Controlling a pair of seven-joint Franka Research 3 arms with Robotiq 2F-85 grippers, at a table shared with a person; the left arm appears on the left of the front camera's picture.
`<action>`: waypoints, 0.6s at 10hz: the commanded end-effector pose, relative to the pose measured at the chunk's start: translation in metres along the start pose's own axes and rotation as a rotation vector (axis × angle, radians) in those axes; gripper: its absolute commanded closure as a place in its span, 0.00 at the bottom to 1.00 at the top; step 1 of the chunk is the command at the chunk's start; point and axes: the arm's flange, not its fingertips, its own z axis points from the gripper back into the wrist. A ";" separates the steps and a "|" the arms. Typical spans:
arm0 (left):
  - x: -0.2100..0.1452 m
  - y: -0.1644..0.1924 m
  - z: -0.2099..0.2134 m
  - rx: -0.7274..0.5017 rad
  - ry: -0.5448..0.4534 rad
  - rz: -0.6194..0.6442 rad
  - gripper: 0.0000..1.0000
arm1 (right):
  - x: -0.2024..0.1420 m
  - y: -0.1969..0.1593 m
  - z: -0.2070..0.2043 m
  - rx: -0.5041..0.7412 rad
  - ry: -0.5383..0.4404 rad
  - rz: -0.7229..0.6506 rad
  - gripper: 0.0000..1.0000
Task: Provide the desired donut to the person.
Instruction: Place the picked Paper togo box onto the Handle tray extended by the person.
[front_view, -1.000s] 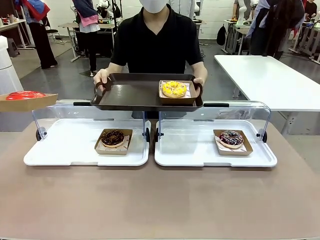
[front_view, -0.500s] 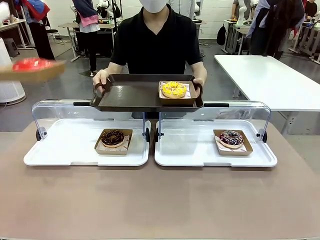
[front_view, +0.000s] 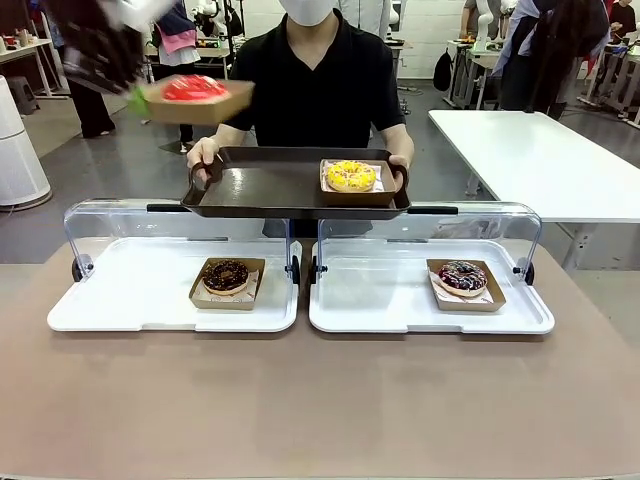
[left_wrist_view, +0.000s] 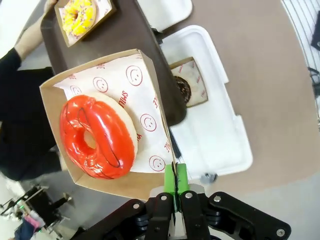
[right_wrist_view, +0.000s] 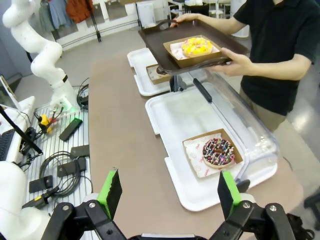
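With the right gripper (right_wrist_view: 166, 192) kept wide and empty at the near edge, the red donut (front_view: 195, 88) in its paper box (front_view: 190, 103) was held pinched by the left gripper (left_wrist_view: 175, 181) — above and just left of the person's tray (front_view: 262, 190), whose bare left half lay nearest.

We see the person (front_view: 315, 80) at the far side of the table (front_view: 320, 400) holding a dark tray (front_view: 270, 190) with a yellow donut (front_view: 351, 176) in a cardboard dish on its right part. Our left gripper (front_view: 135, 100), blurred at upper left, grips a cardboard dish with a red donut (front_view: 195, 88) above the tray's left end. Below, two white trays (front_view: 140, 295) hold a chocolate donut (front_view: 226, 275) and a dark sprinkled donut (front_view: 462, 276).
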 end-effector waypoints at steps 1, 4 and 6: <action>0.011 0.039 -0.034 -0.053 -0.004 0.027 0.99 | -0.002 0.000 -0.001 -0.006 -0.011 0.004 0.00; 0.026 0.076 -0.084 -0.109 0.053 0.092 0.99 | -0.002 0.000 -0.001 -0.006 -0.011 0.004 0.00; 0.024 0.080 -0.106 -0.139 0.069 0.143 0.99 | -0.002 0.000 -0.001 -0.006 -0.011 0.004 0.00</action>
